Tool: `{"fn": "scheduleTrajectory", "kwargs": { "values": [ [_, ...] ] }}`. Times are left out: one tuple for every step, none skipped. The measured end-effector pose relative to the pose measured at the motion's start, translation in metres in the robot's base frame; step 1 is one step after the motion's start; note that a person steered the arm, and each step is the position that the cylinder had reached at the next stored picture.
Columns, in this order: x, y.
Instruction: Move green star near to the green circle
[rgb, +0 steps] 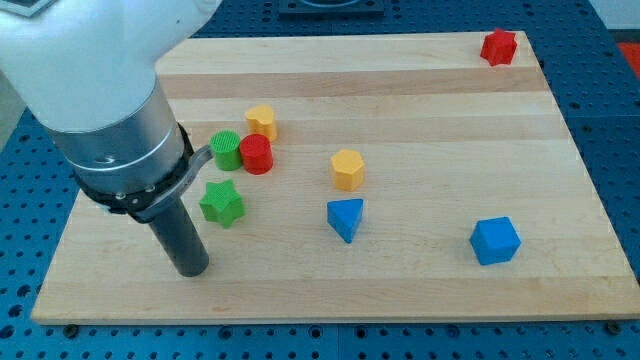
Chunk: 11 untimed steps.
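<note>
Our arm comes in from the view's top left, its grey wrist upright. The dark rod points straight down. My tip (192, 270) rests low at the left.

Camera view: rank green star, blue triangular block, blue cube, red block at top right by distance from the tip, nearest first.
From my tip, at the view's lower left:
1. green star, just up and right of the tip.
2. blue triangular block, mid-board.
3. blue cube, lower right.
4. red block, top right corner.

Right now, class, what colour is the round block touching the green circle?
Red: the red cylinder sits against the green circle, clearest in the camera view.
</note>
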<state>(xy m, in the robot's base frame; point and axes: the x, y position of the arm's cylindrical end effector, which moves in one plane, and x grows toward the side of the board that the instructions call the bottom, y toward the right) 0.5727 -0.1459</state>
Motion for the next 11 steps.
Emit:
{"fn": "scheduleTrajectory", "kwargs": {
  "values": [
    [0.0,0.004],
    [0.002,0.005],
    [0.007,0.005],
    [0.012,0.005],
    [0.013,0.005],
    [0.013,0.005],
    [0.013,0.005],
    [0.013,0.006],
    [0.013,0.019],
    [-0.001,0.037],
    [-0.028,0.041]
  ]
}}
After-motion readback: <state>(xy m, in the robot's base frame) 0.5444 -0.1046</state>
